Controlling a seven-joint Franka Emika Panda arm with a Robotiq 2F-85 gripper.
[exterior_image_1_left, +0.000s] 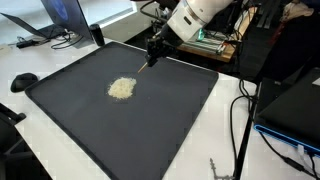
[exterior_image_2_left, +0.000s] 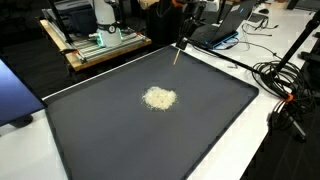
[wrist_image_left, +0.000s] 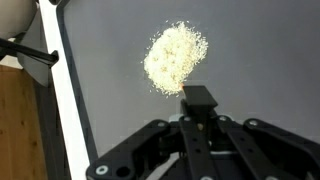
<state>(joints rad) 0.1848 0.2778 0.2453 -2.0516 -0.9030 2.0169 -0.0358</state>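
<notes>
The white table (exterior_image_1_left: 35, 62) is the biggest thing I have in front of me. A dark mat (exterior_image_1_left: 180, 110) covers much of it, leaving wide white areas beside the mat in both exterior views (exterior_image_2_left: 285, 150). In the wrist view one edge of the mat (wrist_image_left: 250, 60) runs down the left side of the picture, with white table and bare wood beyond it.

The arm (exterior_image_1_left: 195, 15) comes in over the mat's far edge in an exterior view.

A loose pile of pale grains (exterior_image_1_left: 121, 88) lies on the mat around its middle, well away from every edge and corner (exterior_image_2_left: 159, 98). In the wrist view the pile (wrist_image_left: 175, 58) sits just ahead of the claw, and I see nothing touching it.

The gripper (exterior_image_1_left: 155, 47) hangs above the mat close to its far edge, apart from the pile. Its fingers are drawn in narrow around a thin pale tool (wrist_image_left: 198, 98) clamped between them (wrist_image_left: 198, 122). The tool (exterior_image_2_left: 179, 55) points down at the mat near that edge. I cannot tell whether its tip touches the surface.

Beyond the mat's corners I see a laptop (exterior_image_1_left: 60, 20), a dark mouse (exterior_image_1_left: 22, 81) and some cables (exterior_image_1_left: 240, 115).
</notes>
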